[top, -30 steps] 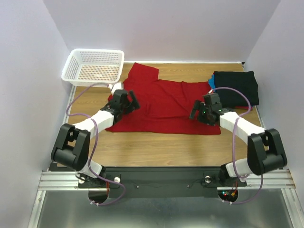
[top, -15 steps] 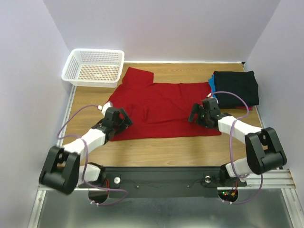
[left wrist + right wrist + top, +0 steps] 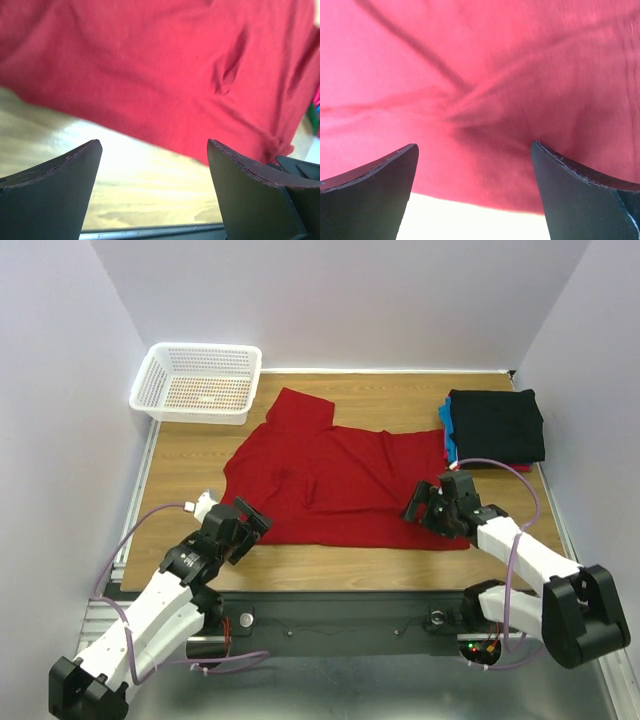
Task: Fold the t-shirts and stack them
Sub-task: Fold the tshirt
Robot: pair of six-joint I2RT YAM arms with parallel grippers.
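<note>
A bright red t-shirt (image 3: 340, 475) lies spread on the wooden table, long side towards me, one sleeve pointing to the back left. Folded t-shirts (image 3: 497, 425) sit stacked at the back right, a black one on top with blue and pink-red edges showing under it. My left gripper (image 3: 250, 525) is open over bare wood just off the shirt's near left corner (image 3: 150, 75). My right gripper (image 3: 425, 508) is open above the long side near the shirt's right corner (image 3: 485, 100). Nothing sits between either pair of fingers.
A white lattice basket (image 3: 197, 382) stands at the back left corner. A strip of bare wood (image 3: 330, 565) runs between the shirt's long side and the table's near edge. Lilac walls close in both sides and the back.
Both arms have drawn back towards me, from the shirt's middle to its near corners. The shirt now lies flatter and farther forward. Both grippers stayed open.
</note>
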